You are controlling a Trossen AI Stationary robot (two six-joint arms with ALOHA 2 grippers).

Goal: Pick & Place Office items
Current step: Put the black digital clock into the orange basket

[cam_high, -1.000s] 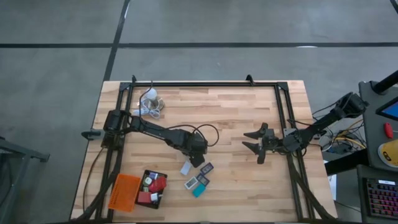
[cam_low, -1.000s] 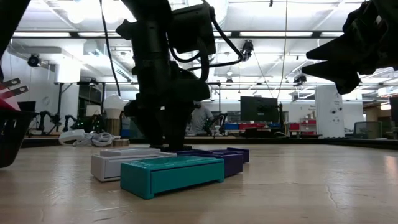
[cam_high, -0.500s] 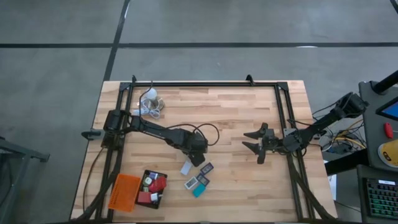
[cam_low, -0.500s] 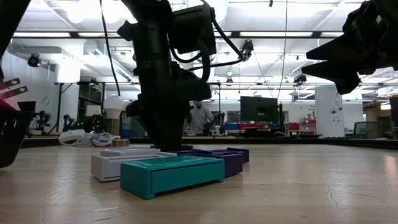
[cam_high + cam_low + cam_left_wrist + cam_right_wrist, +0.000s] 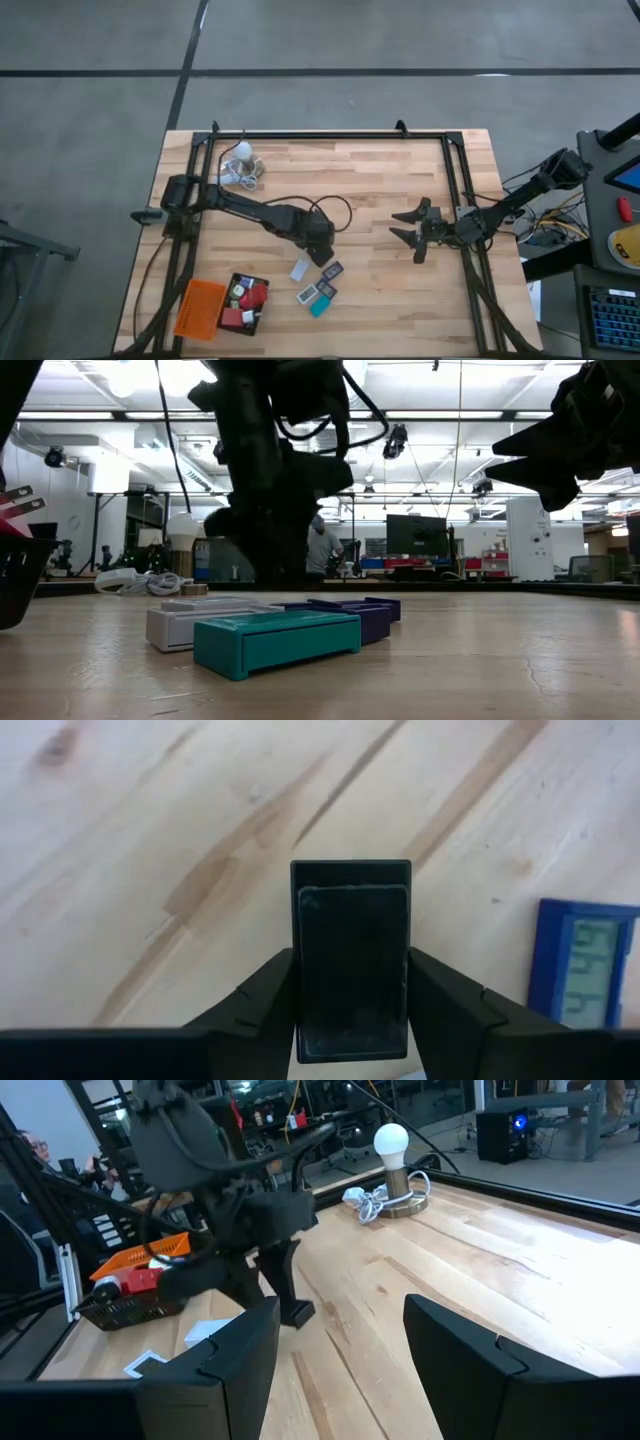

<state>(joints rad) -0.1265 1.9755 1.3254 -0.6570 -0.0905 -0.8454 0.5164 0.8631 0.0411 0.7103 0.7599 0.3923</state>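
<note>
The left gripper (image 5: 350, 1020) is clamped on 1 black piece (image 5: 352, 965), a flat dark rectangle pinched between its 2 fingers (image 5: 262, 995) and lifted clear of the desk (image 5: 370, 180). From above, this gripper (image 5: 322, 252) sits near the middle of the desk, a little toward 7 o'clock from centre.

Just beyond it toward 5 o'clock lies a loose cluster of office items: a white piece (image 5: 299, 270), 2 purple pieces (image 5: 333, 269), a grey piece (image 5: 307, 294) and a teal piece (image 5: 319, 307). The left wrist view catches 1 blue-purple piece (image 5: 586, 975) flat on the wood beside the held black one, apart from it. At desk height the teal piece (image 5: 277, 640) is nearest, with the white piece (image 5: 195, 622) and purple pieces (image 5: 355, 615) behind it; nothing stands between them and the left arm.

Farther toward 8 o'clock, a black tray (image 5: 232, 303) holds red and white pieces, and an orange tray (image 5: 199, 309) touches its side. At 11 o'clock a white bulb with a coiled cord (image 5: 241, 165) rests near the desk's edge.

The right gripper (image 5: 412, 228) waits at 3 o'clock, well apart from the cluster, fingers spread and holding nothing.

The desk is pale butcher-block wood with a black frame, on a grey concrete floor (image 5: 100, 120). Beyond it is a workshop with ceiling lights, monitors and a person (image 5: 320, 550) standing far back.
</note>
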